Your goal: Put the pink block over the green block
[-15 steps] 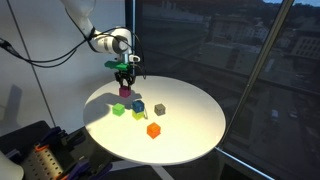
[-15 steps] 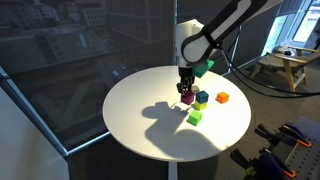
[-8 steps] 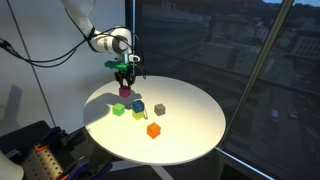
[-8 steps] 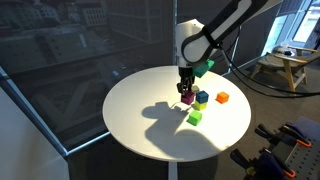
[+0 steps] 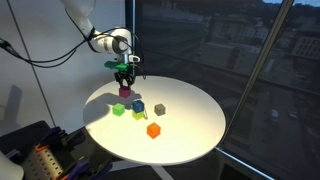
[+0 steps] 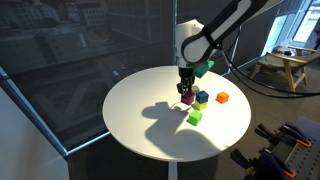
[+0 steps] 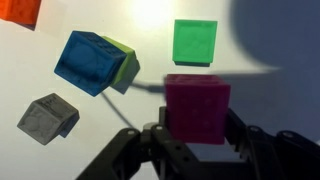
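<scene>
Wrist view looks down past the black Robotiq gripper [image 7: 197, 130], whose two fingers [image 7: 160, 138] are clenched on opposite sides of the small magenta-pink block [image 7: 197, 106]. The pink block looks larger than the other cubes here, so it hangs nearer the camera than they do, above the round white table [image 7: 150, 25]. Just beyond it, and apart from it, the small bright green block [image 7: 195, 42] sits flat on the table with its top face bare.

Beside the green block, close but not touching, a blue cube [image 7: 88, 62] rests on top of a paler yellow-green cube [image 7: 126, 62]. A grey cube [image 7: 48, 117] lies apart from that pair, and an orange cube [image 7: 18, 10] is cut off by the frame's corner.

In an exterior view the white arm [image 5: 80, 20] reaches down with the pink block [image 5: 125, 92] between its fingertips. The green block [image 5: 118, 109] lies near it on the tabletop, the blue cube [image 5: 138, 104] off to one side, and the orange cube [image 5: 153, 130] well apart. In an exterior view from the opposite side, the pink block [image 6: 187, 98] hangs just beside the blue cube [image 6: 201, 98], with the green block [image 6: 194, 118] nearer the camera.
</scene>
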{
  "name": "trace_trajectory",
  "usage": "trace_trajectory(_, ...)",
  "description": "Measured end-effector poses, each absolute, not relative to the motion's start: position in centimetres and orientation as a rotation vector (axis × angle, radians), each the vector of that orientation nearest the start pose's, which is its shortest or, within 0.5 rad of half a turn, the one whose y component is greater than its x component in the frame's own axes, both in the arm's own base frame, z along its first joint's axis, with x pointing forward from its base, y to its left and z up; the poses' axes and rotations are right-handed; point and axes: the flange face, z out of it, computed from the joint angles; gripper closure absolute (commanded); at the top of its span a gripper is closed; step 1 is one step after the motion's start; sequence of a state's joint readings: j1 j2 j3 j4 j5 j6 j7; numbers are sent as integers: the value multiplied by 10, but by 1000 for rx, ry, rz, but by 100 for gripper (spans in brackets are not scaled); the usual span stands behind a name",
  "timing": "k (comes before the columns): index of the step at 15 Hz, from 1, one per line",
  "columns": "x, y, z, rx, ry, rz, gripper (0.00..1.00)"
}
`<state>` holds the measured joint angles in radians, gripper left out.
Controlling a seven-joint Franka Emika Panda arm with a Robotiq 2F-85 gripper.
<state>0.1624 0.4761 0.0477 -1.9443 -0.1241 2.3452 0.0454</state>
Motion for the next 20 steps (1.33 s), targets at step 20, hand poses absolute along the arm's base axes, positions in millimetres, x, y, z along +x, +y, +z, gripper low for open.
trace_trajectory(20,546,151,234,-3163,-507,109,70)
